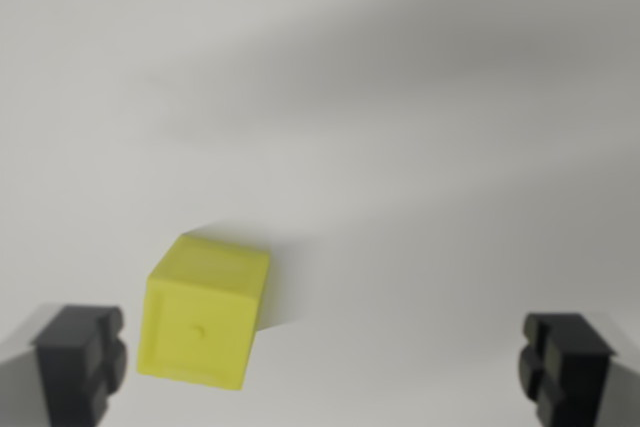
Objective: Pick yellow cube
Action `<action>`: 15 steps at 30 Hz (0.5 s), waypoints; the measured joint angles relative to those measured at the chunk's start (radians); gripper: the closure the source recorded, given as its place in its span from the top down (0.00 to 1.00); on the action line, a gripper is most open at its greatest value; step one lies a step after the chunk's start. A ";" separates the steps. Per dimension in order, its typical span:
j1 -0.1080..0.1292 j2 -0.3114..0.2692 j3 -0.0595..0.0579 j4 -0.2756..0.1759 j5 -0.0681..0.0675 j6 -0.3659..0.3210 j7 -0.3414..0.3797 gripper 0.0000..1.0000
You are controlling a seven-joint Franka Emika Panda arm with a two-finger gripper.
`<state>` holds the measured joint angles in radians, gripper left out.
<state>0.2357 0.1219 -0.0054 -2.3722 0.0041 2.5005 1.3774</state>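
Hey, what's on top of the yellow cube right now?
Nothing is on the yellow cube: its top face is bare. It sits on a plain white surface. Whatever lies beneath it is covered by the cube itself.

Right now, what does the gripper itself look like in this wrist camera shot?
Only the two fingertips of the gripper show, at the bottom corners of the wrist view. The fingers are dark grey to black, matte and blocky, with grooves dividing each tip into stepped segments. No cables, labels or markings are visible; the picture is somewhat blurred.
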 joint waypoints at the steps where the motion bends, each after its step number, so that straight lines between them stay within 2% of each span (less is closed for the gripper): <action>1: 0.005 0.003 0.000 -0.004 0.000 0.007 0.010 1.00; 15: 0.071 0.059 0.000 -0.046 -0.001 0.103 0.143 1.00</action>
<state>0.3064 0.1811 -0.0055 -2.4182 0.0035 2.6037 1.5206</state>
